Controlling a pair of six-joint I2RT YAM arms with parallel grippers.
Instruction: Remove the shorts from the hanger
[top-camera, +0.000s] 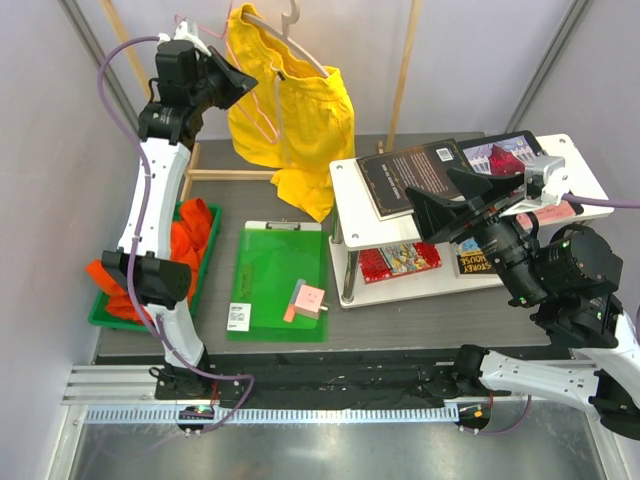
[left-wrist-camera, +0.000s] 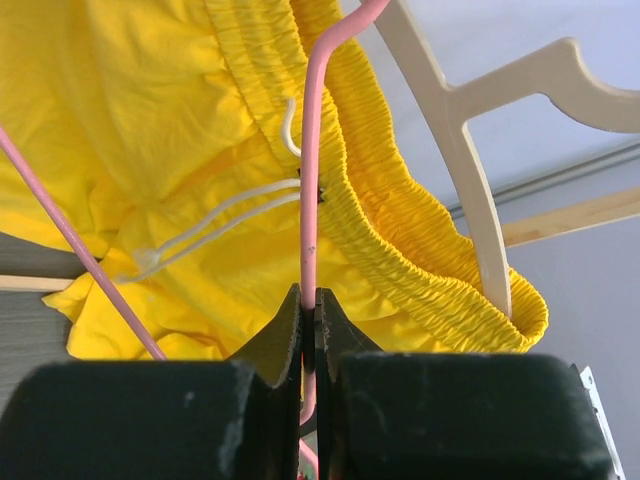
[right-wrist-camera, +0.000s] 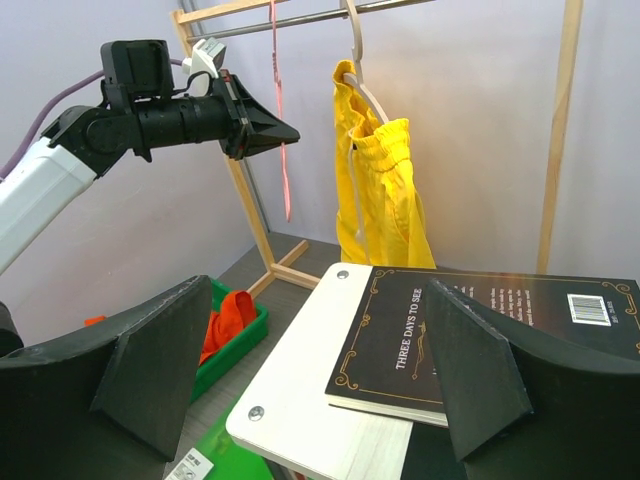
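Grey table (top-camera: 420, 320), wooden rail (right-wrist-camera: 300, 15) along far edge. Yellow shorts (top-camera: 300, 120) hung on wooden hanger (left-wrist-camera: 470, 150), far edge, left of centre. Orange-red shorts (top-camera: 185, 240) heaped in green bin (top-camera: 212, 245), left edge. Left gripper (left-wrist-camera: 310, 330) clamped on pink hanger (left-wrist-camera: 310, 150) wire. Right gripper (right-wrist-camera: 320, 300) spread wide, holding nothing, over book (right-wrist-camera: 480, 330).

Dark grey tabletop (top-camera: 420, 312). Left edge: green plastic bin (top-camera: 208, 258); centre: flat green clipboard (top-camera: 268, 285); right: white two-tier shelf unit (top-camera: 350, 188). Wooden rack foot (top-camera: 230, 175) at back.
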